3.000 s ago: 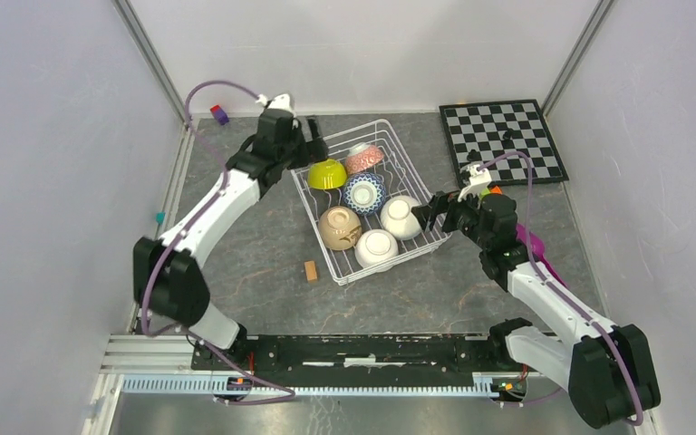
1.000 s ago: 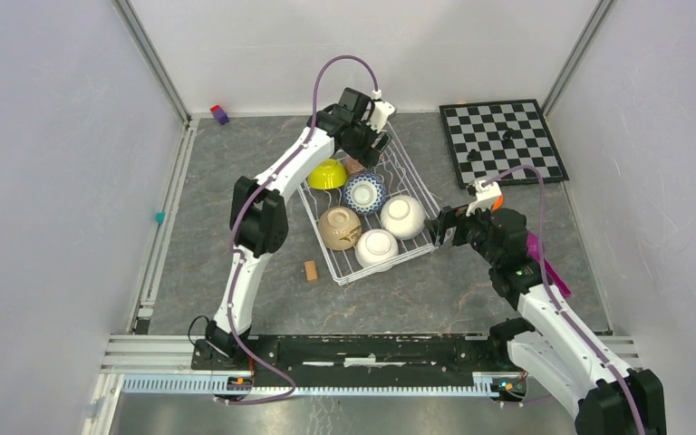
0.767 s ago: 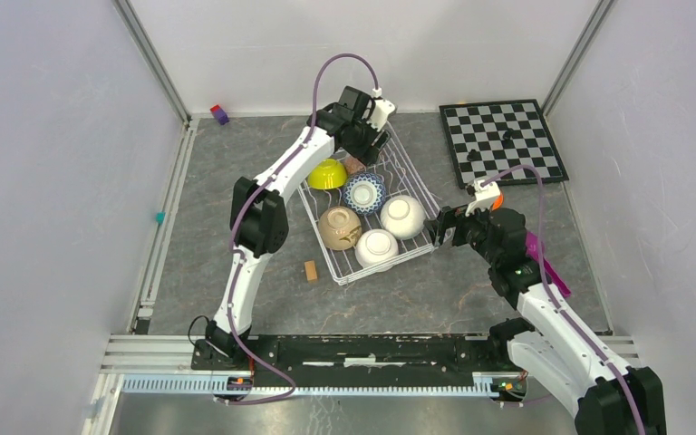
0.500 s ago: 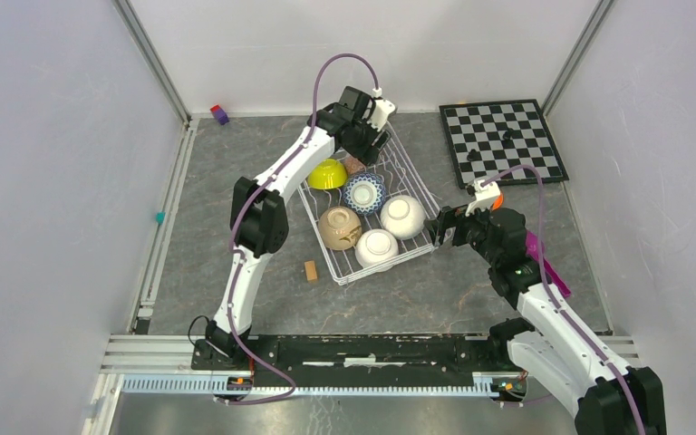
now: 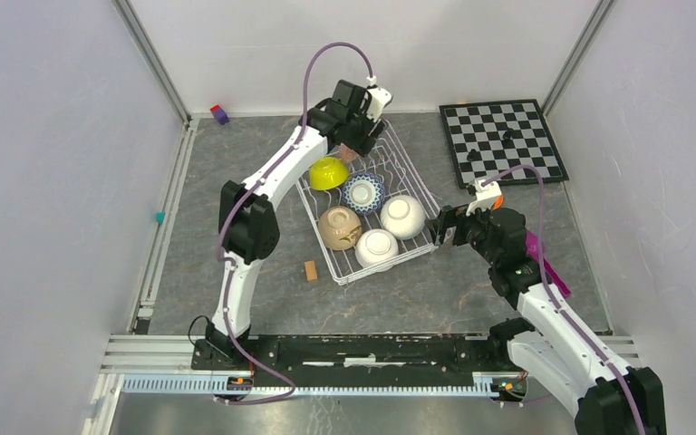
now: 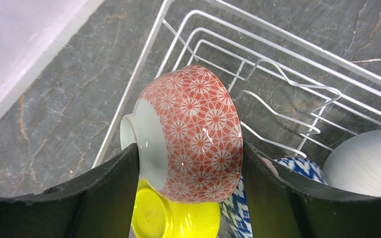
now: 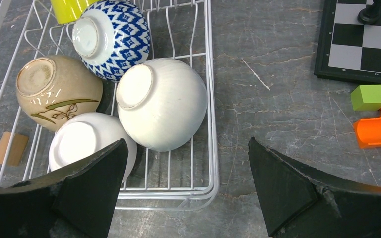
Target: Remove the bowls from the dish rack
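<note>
Bowls, 5 of them, lie bottom-up inside the dish rack (image 7: 212, 148), which stands slanted on the grey table (image 5: 254, 181). Nearest to the arm bases is 1 white bowl (image 5: 376, 247) in the near corner of the rack, and a small wooden block (image 5: 310, 270) lies on the table just beside that corner. Behind it the tan bowl (image 5: 339, 227) is on the left and the second white bowl (image 5: 402, 217) on the right; the 2 white ones touch. The right gripper (image 5: 439, 228) hovers just beside the right wall of the rack, its jaws spread wide and pinching nothing. Farther in come the blue-and-white bowl (image 5: 363, 192) and then the lime-yellow bowl (image 5: 327, 172). Over the far part of the rack the left gripper (image 6: 190, 148) pinches the red-speckled bowl (image 6: 193, 114), turned on its side between the 2 fingers, with the yellow and blue bowls under it. The chessboard (image 5: 502, 138) lies well apart, at the far right.
</note>
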Robot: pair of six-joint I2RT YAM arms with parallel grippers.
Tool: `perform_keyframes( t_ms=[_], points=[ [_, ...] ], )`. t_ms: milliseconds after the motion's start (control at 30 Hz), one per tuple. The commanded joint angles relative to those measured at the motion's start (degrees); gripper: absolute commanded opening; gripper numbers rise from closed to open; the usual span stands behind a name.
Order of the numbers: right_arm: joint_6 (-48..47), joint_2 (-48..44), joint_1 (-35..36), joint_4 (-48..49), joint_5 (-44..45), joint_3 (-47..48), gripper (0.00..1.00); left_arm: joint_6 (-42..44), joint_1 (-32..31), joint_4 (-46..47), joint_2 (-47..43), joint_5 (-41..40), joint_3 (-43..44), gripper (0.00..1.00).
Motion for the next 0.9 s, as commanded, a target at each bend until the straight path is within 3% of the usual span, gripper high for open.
perform_keyframes(
  t_ms=[0,400,633,867],
  points=[
    [-0.6,-0.7,0.3,0.3,0.8,1.3,0.98,-2.3,-0.2,5.8,-7.8,0.2,-1.2,0.45],
    [0.4,-0.9,0.3,0.3,0.8,1.6,0.98,-14.3,1.4,13.4,-17.7,12.1,-12.9,0.45],
    [2.1,0.4,0.3,2.8,-2.8,3.9,0.94,-29.9,4.6,24.2,-25.1,27.6,-24.3,0.46],
    [11.3,5.6,0.3,13.0,-8.8,7.5,0.86,-50.0,7.3,42.8,-27.3,42.7,-32.5,0.45]
  ],
)
